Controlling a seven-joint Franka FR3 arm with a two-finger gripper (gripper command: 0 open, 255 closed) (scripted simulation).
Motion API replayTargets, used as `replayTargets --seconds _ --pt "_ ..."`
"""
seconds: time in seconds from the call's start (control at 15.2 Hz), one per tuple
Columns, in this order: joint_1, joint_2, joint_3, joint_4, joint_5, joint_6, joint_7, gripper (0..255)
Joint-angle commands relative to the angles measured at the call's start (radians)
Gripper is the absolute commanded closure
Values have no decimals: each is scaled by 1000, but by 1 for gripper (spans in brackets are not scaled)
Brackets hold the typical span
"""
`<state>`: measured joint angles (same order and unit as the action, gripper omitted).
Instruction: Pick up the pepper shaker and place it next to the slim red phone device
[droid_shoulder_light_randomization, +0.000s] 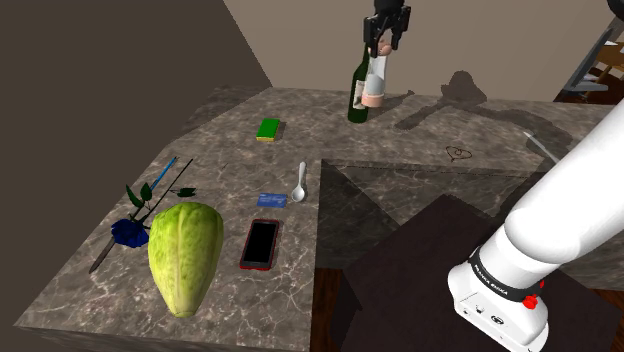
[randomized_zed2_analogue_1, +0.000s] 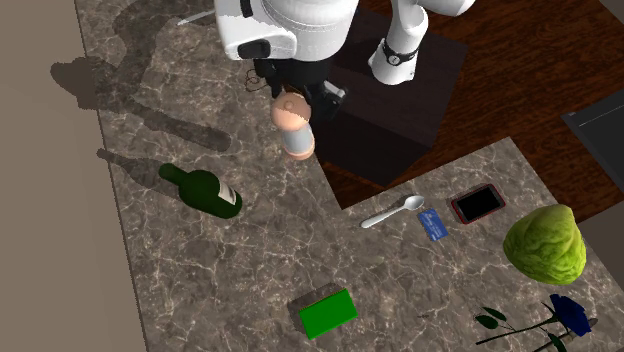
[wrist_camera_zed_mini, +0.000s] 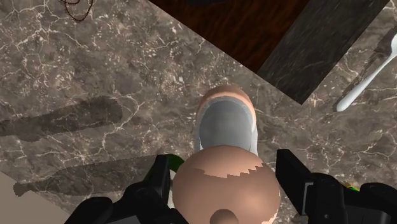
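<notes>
My black gripper (droid_shoulder_light_randomization: 379, 47) is shut on the pepper shaker (droid_shoulder_light_randomization: 375, 83), a pale cylinder with pinkish ends, held in the air above the far part of the marble counter (droid_shoulder_light_randomization: 230, 110). In the wrist view the fingers (wrist_camera_zed_mini: 159, 184) clasp the shaker's (wrist_camera_zed_mini: 226, 159) upper end from both sides. From the second exterior view the shaker (randomized_zed2_analogue_1: 296, 128) hangs just under the arm. The slim red phone (droid_shoulder_light_randomization: 261, 244) with a black screen lies flat near the counter's front, well away from the gripper; it is also seen at the counter's edge (randomized_zed2_analogue_1: 477, 203).
A green wine bottle (droid_shoulder_light_randomization: 359, 95) stands just behind the shaker. Near the phone lie a white spoon (droid_shoulder_light_randomization: 299, 186), a blue card (droid_shoulder_light_randomization: 272, 199), a big green melon (droid_shoulder_light_randomization: 184, 255) and a blue rose (droid_shoulder_light_randomization: 130, 232). A green sponge (droid_shoulder_light_randomization: 268, 129) sits farther back. The dark stand (droid_shoulder_light_randomization: 450, 270) fills the inner corner.
</notes>
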<state>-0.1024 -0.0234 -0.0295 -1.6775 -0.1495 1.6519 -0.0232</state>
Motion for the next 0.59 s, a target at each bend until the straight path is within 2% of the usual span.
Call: replayTargets --seconds 0.0,0.53 --pt "-1 4 -1 31 0 -27 -6 255" --pt "0 34 0 178 1 -142 -21 255"
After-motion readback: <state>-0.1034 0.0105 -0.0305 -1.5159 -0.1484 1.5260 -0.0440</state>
